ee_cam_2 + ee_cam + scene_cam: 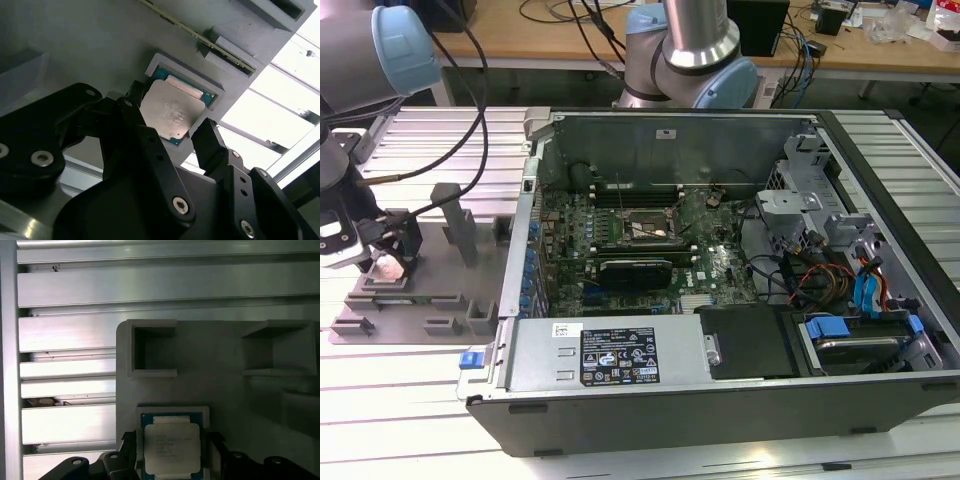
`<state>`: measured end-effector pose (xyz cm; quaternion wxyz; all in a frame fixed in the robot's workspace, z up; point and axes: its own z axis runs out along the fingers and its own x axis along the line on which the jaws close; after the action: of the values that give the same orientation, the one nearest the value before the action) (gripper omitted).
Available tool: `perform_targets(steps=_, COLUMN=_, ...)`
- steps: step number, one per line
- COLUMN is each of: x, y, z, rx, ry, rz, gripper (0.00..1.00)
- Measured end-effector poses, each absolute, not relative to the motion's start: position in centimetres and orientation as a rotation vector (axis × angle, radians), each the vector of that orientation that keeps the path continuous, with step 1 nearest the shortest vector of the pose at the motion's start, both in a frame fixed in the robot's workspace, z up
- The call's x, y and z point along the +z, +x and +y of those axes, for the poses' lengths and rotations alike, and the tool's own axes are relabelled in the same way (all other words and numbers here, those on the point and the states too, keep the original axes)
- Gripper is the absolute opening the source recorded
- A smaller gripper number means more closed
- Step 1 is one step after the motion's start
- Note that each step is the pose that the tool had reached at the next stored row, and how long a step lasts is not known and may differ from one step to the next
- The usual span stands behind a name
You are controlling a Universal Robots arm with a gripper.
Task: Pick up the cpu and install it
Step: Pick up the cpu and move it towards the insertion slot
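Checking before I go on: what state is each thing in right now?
Silver-topped square cpu: lying flat in a recess of the grey plastic fixture.
Black gripper: low over the cpu, grip unclear.
Dark metal computer case: on its side, side panel off.

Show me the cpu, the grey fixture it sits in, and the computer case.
cpu (pixel 171 446): first wrist view, middle of its silver top.
grey fixture (pixel 210 365): first wrist view, bare flat face.
computer case (pixel 670 150): exterior view, far inner wall.
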<state>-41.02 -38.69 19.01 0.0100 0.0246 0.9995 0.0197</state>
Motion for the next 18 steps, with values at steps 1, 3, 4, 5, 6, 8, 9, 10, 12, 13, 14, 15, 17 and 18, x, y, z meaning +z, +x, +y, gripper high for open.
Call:
perform_targets(steps=1, x=18.98, y=-41.02, z=-38.7, rx=0.059, ry=0.077, rz=3.123, gripper=0.66)
perform_targets(steps=3, x=18.95, y=-40.99, z=-38.81, rx=0.059, ry=0.076, rz=3.123, gripper=0.66)
perform_targets(steps=4, x=18.95, y=-40.99, z=-38.84, rx=0.059, ry=0.076, rz=3.123, gripper=0.66)
perform_targets(steps=5, x=18.94, y=-40.99, z=-38.85, rx=0.059, ry=0.077, rz=3.123, gripper=0.66)
perform_targets(steps=6, x=18.91, y=-40.98, z=-38.86, rx=0.059, ry=0.076, rz=3.123, gripper=0.66)
perform_targets(steps=8, x=18.88, y=-40.96, z=-38.85, rx=0.059, ry=0.077, rz=3.124, gripper=0.66)
perform_targets(steps=9, x=18.84, y=-40.96, z=-38.86, rx=0.059, ry=0.076, rz=3.123, gripper=0.66)
perform_targets(steps=10, x=18.84, y=-40.96, z=-38.86, rx=0.059, ry=0.076, rz=3.123, gripper=0.66)
perform_targets(steps=12, x=18.84, y=-40.96, z=-38.86, rx=0.059, ry=0.076, rz=3.123, gripper=0.66)
perform_targets(steps=13, x=18.83, y=-40.96, z=-38.86, rx=0.059, ry=0.076, rz=3.123, gripper=0.66)
perform_targets(steps=14, x=18.83, y=-40.96, z=-38.85, rx=0.059, ry=0.076, rz=3.123, gripper=0.66)
perform_targets(steps=15, x=18.83, y=-40.96, z=-38.86, rx=0.059, ry=0.076, rz=3.123, gripper=0.66)
perform_targets(steps=17, x=18.83, y=-40.96, z=-38.86, rx=0.059, ry=0.076, rz=3.123, gripper=0.58)
perform_targets(steps=18, x=18.83, y=-40.96, z=-38.86, rx=0.059, ry=0.076, rz=3.123, gripper=0.58)
